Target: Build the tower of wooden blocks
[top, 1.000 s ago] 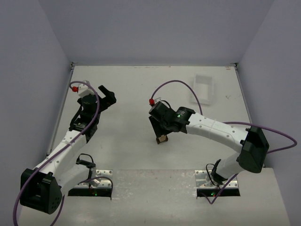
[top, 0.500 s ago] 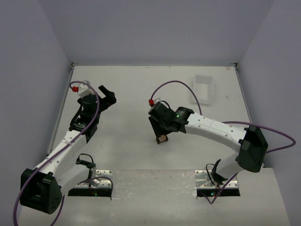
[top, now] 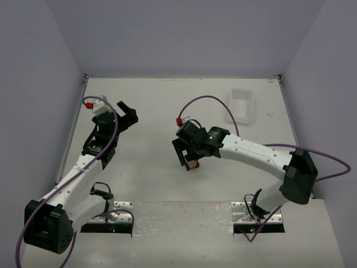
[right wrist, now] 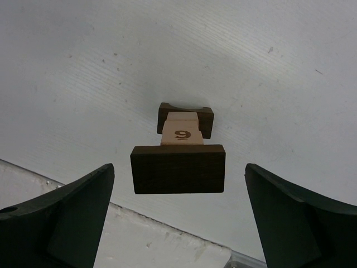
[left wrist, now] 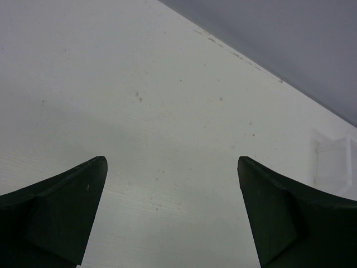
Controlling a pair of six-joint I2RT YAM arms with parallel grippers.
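Note:
The wood block tower (top: 192, 164) stands on the table just in front of my right arm's wrist. In the right wrist view it is a stack of three: a notched dark brown block (right wrist: 186, 113) at the bottom, a light tan block (right wrist: 181, 132) with a printed numeral on it, and a flat dark brown block (right wrist: 178, 168) across the top. My right gripper (right wrist: 178, 167) is open, one finger on each side of the top block with a clear gap to both. My left gripper (left wrist: 172, 162) is open over bare table at the far left (top: 128, 111), holding nothing.
A white plastic tray (top: 241, 106) lies at the back right of the table, and its edge shows in the left wrist view (left wrist: 334, 162). The table's near edge (right wrist: 167, 223) runs close below the tower. Purple cables loop over both arms.
My right gripper's jaws have spread apart and let go of the top dark block, which stays on the stack. The left arm has not moved.

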